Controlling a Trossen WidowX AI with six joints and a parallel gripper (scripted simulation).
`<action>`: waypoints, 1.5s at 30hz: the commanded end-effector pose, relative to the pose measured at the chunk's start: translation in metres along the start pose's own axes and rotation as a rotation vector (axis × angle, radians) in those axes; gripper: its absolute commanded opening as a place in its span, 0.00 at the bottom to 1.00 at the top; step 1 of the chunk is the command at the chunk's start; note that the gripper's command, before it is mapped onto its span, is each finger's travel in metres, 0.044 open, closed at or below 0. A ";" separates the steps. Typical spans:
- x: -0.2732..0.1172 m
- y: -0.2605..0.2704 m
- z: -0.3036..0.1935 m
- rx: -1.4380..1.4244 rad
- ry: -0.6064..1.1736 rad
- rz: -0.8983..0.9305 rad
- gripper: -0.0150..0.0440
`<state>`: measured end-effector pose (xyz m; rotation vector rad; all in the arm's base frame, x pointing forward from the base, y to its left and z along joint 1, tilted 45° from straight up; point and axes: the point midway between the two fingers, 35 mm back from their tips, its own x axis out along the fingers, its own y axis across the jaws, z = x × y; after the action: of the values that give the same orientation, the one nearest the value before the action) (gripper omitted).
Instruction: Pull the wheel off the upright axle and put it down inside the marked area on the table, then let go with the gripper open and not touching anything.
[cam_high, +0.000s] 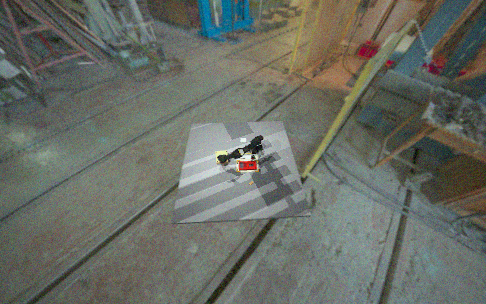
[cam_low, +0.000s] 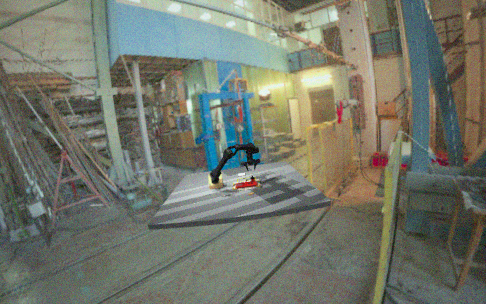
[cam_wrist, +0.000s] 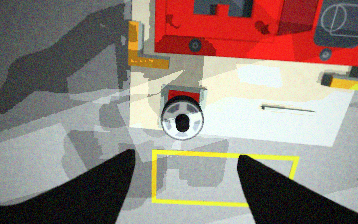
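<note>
The wheel (cam_wrist: 182, 121) looks small, hard and light, so grab it by its round rim. The gripper (cam_wrist: 186, 186) is partly open and holds nothing.

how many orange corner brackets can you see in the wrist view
2: one orange bracket at the cream base's upper-left corner beside the red block, another at the right edge, partly cut off. Others may lie outside the frame.

The wheel (cam_wrist: 182, 121), pale grey with a dark hub hole, sits flat on its upright axle at the cream board's edge. The marked area (cam_wrist: 222, 178), a yellow-outlined rectangle, lies just beside it at five o'clock.
</note>
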<state>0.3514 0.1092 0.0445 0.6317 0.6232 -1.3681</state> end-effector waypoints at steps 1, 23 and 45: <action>0.007 -0.001 0.001 -0.003 -0.011 -0.005 0.76; 0.072 0.000 0.003 0.004 -0.013 -0.020 0.59; 0.067 0.001 0.002 0.003 -0.013 -0.018 0.25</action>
<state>0.3591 0.0601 -0.0037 0.6165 0.6186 -1.3891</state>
